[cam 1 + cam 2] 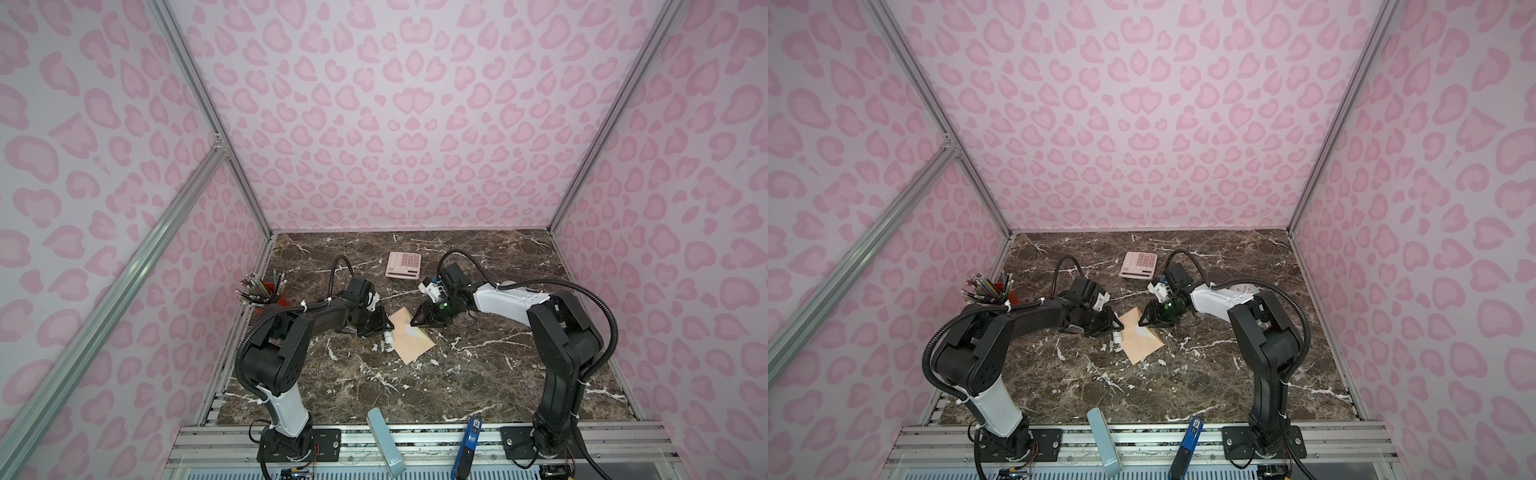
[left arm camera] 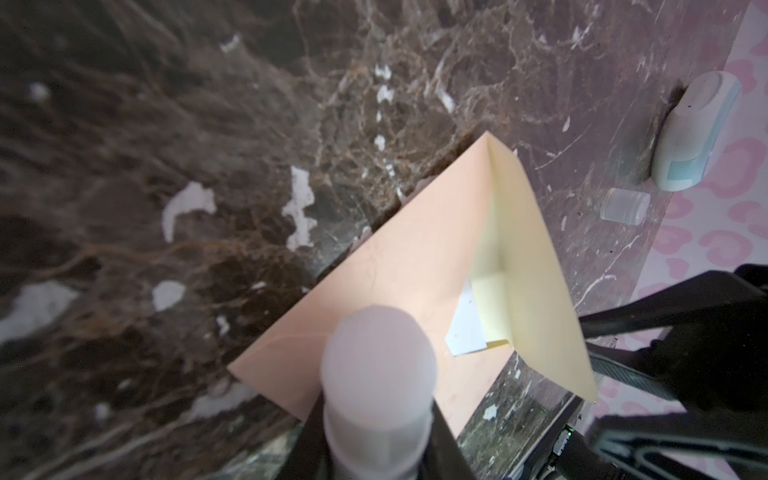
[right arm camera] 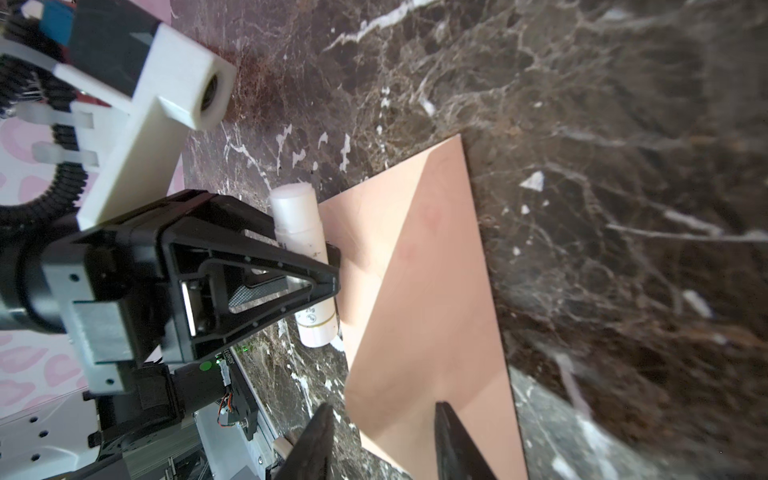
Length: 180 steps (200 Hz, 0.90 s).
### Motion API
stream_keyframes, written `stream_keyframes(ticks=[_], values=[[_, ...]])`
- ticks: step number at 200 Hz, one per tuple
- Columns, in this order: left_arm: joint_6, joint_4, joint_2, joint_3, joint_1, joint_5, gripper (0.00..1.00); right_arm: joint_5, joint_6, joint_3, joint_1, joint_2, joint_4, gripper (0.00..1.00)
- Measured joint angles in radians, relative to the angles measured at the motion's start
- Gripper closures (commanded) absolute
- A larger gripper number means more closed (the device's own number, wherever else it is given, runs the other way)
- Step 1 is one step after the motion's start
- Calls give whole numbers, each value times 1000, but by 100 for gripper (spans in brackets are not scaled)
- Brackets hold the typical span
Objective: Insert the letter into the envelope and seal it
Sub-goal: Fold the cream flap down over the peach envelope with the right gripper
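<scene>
On the table (image 1: 478, 374), centre: envelope (image 1: 411, 338) flat, letter (image 2: 467, 328) already inside with one white corner showing under the half-raised flap (image 2: 532, 270); my left claw (image 3: 331, 266) clamped on a glue stick (image 3: 299, 232), my right claw (image 3: 384, 436) apart astride the flap; gluing and sealing, by my reckoning, outstanding.

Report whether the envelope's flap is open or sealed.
Open. The flap of the envelope stands raised, pale yellow inner side showing, with a white corner of the letter visible beneath.

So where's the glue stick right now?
Near the middle of the table in both top views: the left gripper holds the glue stick at the left edge of the envelope.
</scene>
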<state>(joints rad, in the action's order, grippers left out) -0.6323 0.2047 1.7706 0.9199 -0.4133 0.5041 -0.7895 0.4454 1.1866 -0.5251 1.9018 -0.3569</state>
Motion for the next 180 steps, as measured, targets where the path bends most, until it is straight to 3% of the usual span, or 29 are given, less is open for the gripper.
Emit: stream_keyframes(ticks=[73,144,180], values=[[3,-1,-3,-4,2,0,96,-53,34,-8,0,20,59,57],[4,6,-11,-8,6,-6,96,-73,68,-8,1,56,81,90],[4,6,-11,-8,7,-6,96,-10,36,56,-18,82,7,96]])
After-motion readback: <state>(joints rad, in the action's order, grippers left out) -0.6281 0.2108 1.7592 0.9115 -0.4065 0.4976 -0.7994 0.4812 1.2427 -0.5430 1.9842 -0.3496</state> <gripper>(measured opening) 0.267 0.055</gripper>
